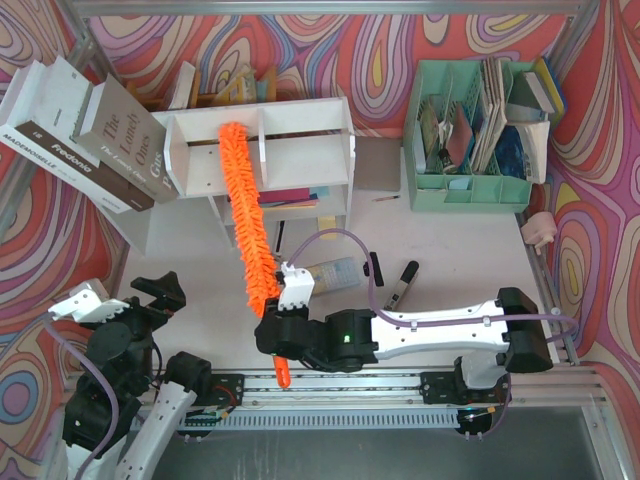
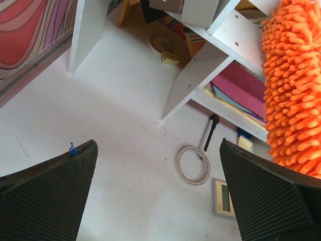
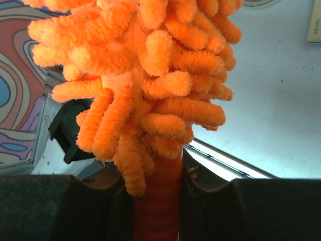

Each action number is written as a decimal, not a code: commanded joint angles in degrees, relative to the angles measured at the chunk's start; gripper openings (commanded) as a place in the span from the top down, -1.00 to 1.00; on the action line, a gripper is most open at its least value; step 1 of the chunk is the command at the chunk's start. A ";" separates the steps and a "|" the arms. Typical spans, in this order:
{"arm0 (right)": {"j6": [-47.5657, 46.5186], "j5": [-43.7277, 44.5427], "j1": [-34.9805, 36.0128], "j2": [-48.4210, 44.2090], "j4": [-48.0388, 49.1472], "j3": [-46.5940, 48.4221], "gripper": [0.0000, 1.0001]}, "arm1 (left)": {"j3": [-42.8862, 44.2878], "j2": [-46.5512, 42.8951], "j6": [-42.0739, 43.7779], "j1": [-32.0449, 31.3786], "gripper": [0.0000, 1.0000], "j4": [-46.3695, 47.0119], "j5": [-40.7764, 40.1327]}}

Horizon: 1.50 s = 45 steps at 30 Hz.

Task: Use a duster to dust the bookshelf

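Top external, papers [image 1: 290,197] in bookshelf [image 1: 305,118], right claw [image 3: 156,206] clenching duster [image 1: 246,200], left claw [image 2: 158,196] released

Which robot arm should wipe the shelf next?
Right, probably. The right pincer is shut on the duster by its handle, and the fluffy end reaches over the bookshelf. The left pincer is open, empty and off to the side.

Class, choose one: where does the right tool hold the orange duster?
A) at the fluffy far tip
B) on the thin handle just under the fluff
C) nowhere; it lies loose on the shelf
B: the right tool is shut on the duster at its handle, just under the fluff.
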 commanded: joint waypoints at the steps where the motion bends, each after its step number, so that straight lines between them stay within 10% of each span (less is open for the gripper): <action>1: -1.15 2.87 0.25 -1.48 2.98 0.75 1.00 | 0.19 -0.58 -0.01 0.07 -0.97 0.10 0.29; 12: -12.91 -7.37 0.25 9.05 3.53 14.22 1.00 | 0.28 -0.47 -0.09 0.01 -0.97 -0.08 0.20; 45: 1.68 4.12 -1.50 -0.85 -2.77 1.93 1.00 | -0.86 -0.81 -4.55 -0.52 -0.97 -2.63 2.92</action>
